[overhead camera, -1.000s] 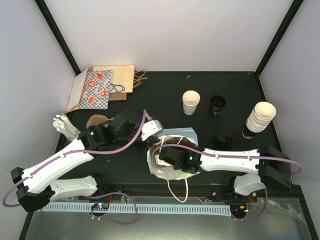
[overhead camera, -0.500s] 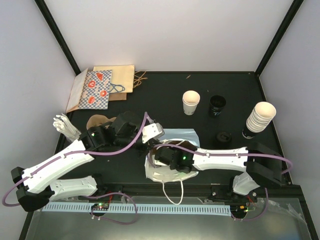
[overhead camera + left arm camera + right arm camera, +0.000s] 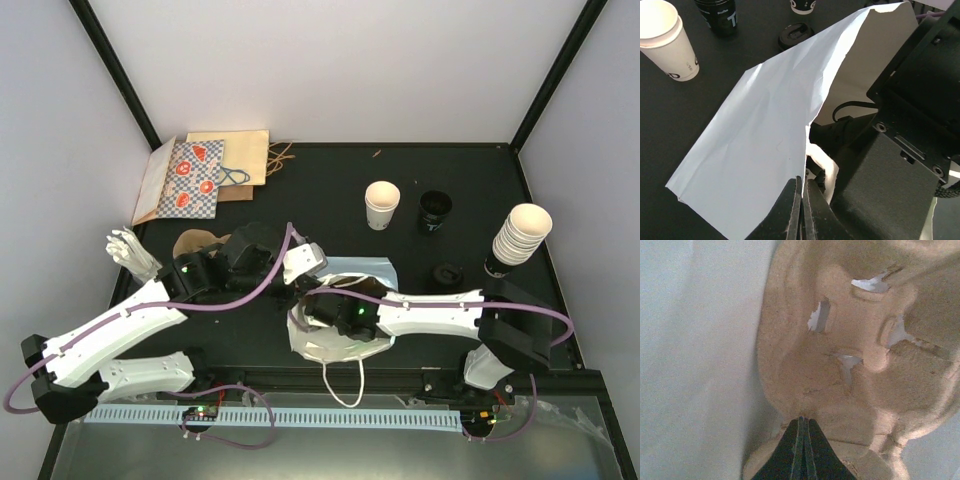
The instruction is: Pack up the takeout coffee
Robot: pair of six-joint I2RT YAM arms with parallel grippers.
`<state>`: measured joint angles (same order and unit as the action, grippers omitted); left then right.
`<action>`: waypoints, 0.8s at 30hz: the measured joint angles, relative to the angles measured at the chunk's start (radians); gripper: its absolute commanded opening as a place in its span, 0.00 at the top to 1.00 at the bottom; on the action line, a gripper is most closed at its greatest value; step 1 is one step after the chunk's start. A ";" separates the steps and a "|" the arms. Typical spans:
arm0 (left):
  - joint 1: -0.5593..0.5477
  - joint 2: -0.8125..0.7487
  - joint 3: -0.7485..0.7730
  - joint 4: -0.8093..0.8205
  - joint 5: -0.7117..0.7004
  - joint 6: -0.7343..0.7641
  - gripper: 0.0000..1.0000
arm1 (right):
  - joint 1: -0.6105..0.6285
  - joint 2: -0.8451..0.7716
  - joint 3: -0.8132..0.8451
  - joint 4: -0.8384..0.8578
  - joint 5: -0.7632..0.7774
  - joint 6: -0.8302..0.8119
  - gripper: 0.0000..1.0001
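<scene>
**A:** Why does the paper bag (image 3: 765,140) stand upright on the surface (image 3: 330,190), and not lie on its side?

**B:** So that we can lower things into it from above. Our left fingers (image 3: 791,210) are closed together on the paper at the bag's rim, on its left side. They hold that wall, so the mouth stands open.

**A:** And what do we do with the other arm?

**B:** It reaches inside the bag. The right fingers (image 3: 790,450) are pressed together, with their tips on the edge of the brown cup carrier (image 3: 840,365). It looks as if they nip its thin rim. We think the carrier goes in first because it gives a firm floor where the coffee can stand without tipping.

**A:** Where is the coffee itself?

**B:** Not in the bag yet. One cream cup (image 3: 382,205) stands upright beyond the bag, well apart from it, and we see no lid on it. A black lid (image 3: 447,272) lies flat to the right of the bag. A stack of cups (image 3: 520,235) stands further to the right of the bag.

**A:** So we are at an early step?

**B:** We judge so, because the carrier must first be seated and the cup must get its lid. The risk we see is inside the bag. If the carrier catches the paper wall, the rim may slip out of the left fingers, or it may tear.
</scene>
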<state>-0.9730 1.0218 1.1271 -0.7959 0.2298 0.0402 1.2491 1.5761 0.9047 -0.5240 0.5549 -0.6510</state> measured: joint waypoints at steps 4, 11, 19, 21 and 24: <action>-0.004 0.009 0.013 -0.004 -0.043 -0.024 0.98 | 0.000 -0.029 0.002 -0.010 -0.005 -0.003 0.99; 0.011 0.068 0.089 -0.032 -0.102 -0.059 0.98 | 0.013 -0.134 0.057 -0.094 -0.009 0.008 0.99; 0.044 0.130 0.176 -0.080 -0.109 -0.061 0.98 | 0.024 -0.292 0.118 -0.187 -0.028 0.032 0.99; 0.049 0.135 0.182 -0.092 -0.110 -0.062 0.98 | 0.025 -0.328 0.127 -0.208 -0.034 0.031 0.99; 0.054 0.143 0.189 -0.105 -0.110 -0.064 0.98 | 0.025 -0.376 0.137 -0.244 -0.047 0.029 0.99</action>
<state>-0.9188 1.1648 1.3159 -0.9012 0.1196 -0.0235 1.2739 1.1999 1.0412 -0.7681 0.5076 -0.6224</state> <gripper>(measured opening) 0.019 0.014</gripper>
